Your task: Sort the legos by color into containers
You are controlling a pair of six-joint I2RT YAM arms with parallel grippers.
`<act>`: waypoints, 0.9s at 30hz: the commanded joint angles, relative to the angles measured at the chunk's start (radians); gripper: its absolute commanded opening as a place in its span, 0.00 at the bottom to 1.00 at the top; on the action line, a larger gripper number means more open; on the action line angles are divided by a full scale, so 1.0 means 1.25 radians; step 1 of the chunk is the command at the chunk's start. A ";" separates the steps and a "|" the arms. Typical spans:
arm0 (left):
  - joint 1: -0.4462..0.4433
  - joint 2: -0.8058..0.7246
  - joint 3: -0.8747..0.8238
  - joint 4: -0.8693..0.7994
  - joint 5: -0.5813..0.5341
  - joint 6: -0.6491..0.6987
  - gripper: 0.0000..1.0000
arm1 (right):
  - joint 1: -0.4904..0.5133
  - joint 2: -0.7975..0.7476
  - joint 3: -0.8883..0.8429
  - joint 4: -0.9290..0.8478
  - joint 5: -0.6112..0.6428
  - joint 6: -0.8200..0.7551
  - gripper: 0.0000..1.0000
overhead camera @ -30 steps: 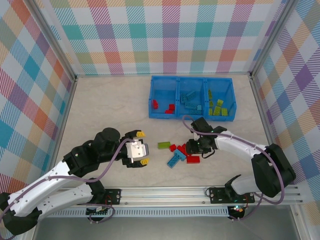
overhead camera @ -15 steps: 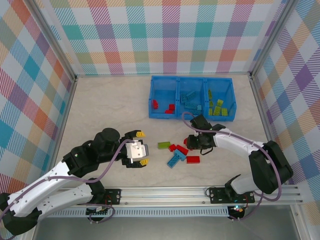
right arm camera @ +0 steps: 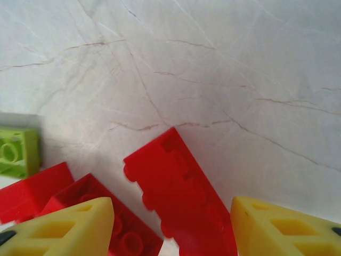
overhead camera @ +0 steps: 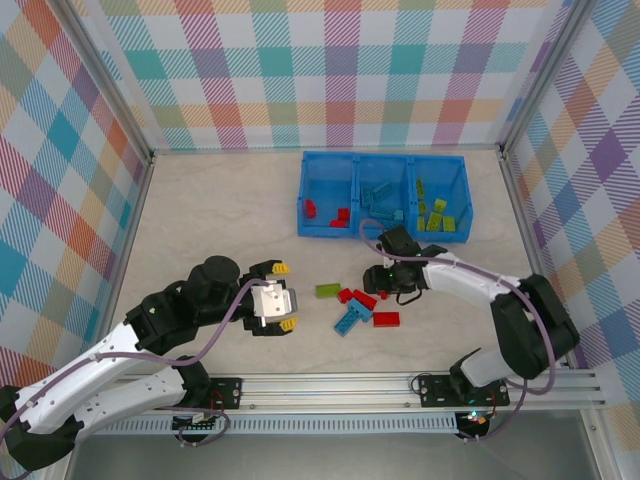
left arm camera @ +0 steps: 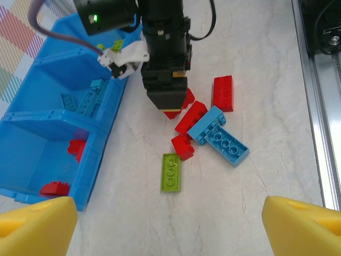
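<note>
My right gripper (right arm camera: 171,226) is closing around a red lego (right arm camera: 178,186) in the pile; in the overhead view the right gripper (overhead camera: 384,283) hangs beside the loose bricks. On the table lie other red legos (overhead camera: 386,319) (left arm camera: 191,117), light blue ones (overhead camera: 350,318) (left arm camera: 221,138) and a lime green one (overhead camera: 327,290) (left arm camera: 171,172). My left gripper (overhead camera: 284,296) stands open and empty to the left of the pile. The blue bin (overhead camera: 330,232) has red, blue and green bricks in its left, middle and right compartments.
The bin's near wall (left arm camera: 101,154) stands just behind the pile, at the left of the left wrist view. Bare marble tabletop (overhead camera: 220,210) lies to the left. A metal rail (overhead camera: 350,385) runs along the near edge, and checked walls enclose the table.
My right gripper has moved a little toward the bin. The left arm has not moved.
</note>
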 commanded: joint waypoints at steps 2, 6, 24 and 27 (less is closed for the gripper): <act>-0.006 -0.026 -0.008 -0.072 0.071 0.074 0.90 | -0.002 0.046 0.036 -0.008 0.040 -0.042 0.53; -0.006 -0.040 -0.029 -0.084 0.128 0.119 0.95 | -0.002 0.030 0.037 -0.014 0.049 -0.048 0.36; -0.006 -0.110 -0.150 0.116 -0.179 0.105 1.00 | 0.067 0.149 0.536 0.066 0.111 -0.112 0.19; -0.006 -0.091 -0.139 0.119 -0.195 0.074 1.00 | 0.066 0.274 0.653 0.076 0.153 -0.146 0.19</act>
